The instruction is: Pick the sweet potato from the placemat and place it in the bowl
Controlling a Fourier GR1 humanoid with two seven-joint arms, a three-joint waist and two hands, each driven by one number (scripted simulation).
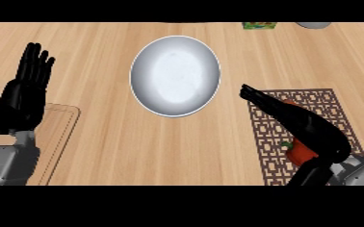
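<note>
In the head view, a wide white bowl (pixel 175 75) sits on the wooden counter (pixel 107 144), and everything else can be placed from it. To the lower right of the bowl, well apart from its rim, lies a brown placemat (pixel 274 125) with a lattice pattern. Over the placemat hangs the right hand (pixel 305 125), its dark fingers stretched out straight and pointing up-left toward the bowl's lower right edge, not closed on anything. Beneath that hand the red bell pepper (pixel 300 150) shows only as orange-red patches at the palm's edges, with a small green bit on its left side; it rests on the placemat, mostly hidden, and whether the palm touches it cannot be told. Far to the left of the bowl, the left hand (pixel 27 89) stands open with fingers up, resting near the view's left edge. Below it, to the bowl's lower left, is the corner of a pale wooden board (pixel 60 125). Above and right of the bowl, at the counter's far edge, sit a small green object (pixel 259 25) and part of a grey round thing (pixel 313 25).
</note>
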